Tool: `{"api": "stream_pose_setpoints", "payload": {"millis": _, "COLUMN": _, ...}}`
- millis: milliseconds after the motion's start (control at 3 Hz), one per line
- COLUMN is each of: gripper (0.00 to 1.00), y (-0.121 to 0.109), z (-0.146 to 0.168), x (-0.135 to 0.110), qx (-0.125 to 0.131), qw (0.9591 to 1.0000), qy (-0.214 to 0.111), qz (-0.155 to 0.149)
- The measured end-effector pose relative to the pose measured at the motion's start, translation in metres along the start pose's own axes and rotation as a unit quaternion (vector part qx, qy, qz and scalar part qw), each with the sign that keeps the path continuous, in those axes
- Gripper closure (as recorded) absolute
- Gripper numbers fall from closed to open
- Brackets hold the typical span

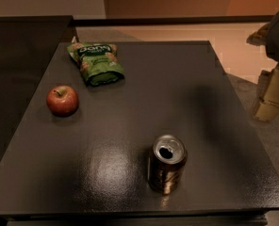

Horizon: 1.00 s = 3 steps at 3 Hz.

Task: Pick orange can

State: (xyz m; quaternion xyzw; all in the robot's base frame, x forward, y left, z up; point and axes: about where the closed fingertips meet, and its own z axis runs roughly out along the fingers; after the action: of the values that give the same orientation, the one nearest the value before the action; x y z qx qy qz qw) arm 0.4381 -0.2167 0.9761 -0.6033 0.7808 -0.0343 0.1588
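Note:
The orange can (167, 164) stands upright on the dark table (177, 79), near the front edge and a little right of the middle. Its body is dark brownish-orange with paler diagonal markings, and its silver top shows an open mouth. My gripper (271, 98) hangs at the far right edge of the view, beyond the table's right side, above and to the right of the can and well apart from it. It holds nothing that I can see.
A red apple (62, 100) sits at the table's left side. A green snack bag (96, 62) lies at the back left. A dark counter (21, 46) adjoins the table on the left. Floor shows to the right and behind.

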Motion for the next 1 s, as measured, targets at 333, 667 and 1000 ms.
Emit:
{"api": "stream_pose_setpoints", "payload": {"millis": 333, "gripper": 0.0, "y": 0.0, "z": 0.0, "x": 0.0, "qx": 0.0, "qw": 1.0, "qy": 0.0, "qz": 0.0}}
{"api": "stream_pose_setpoints", "payload": {"millis": 667, "gripper": 0.0, "y": 0.0003, "z": -0.0009, "x": -0.0013, "qx": -0.001, "qw": 1.0, "qy": -0.001, "qz": -0.003}}
{"api": "stream_pose_setpoints", "payload": {"millis": 1000, "gripper": 0.0, "y": 0.0073, "z": 0.0025, "x": -0.0062, "qx": -0.028, "qw": 0.9993, "qy": -0.016, "qz": -0.021}}
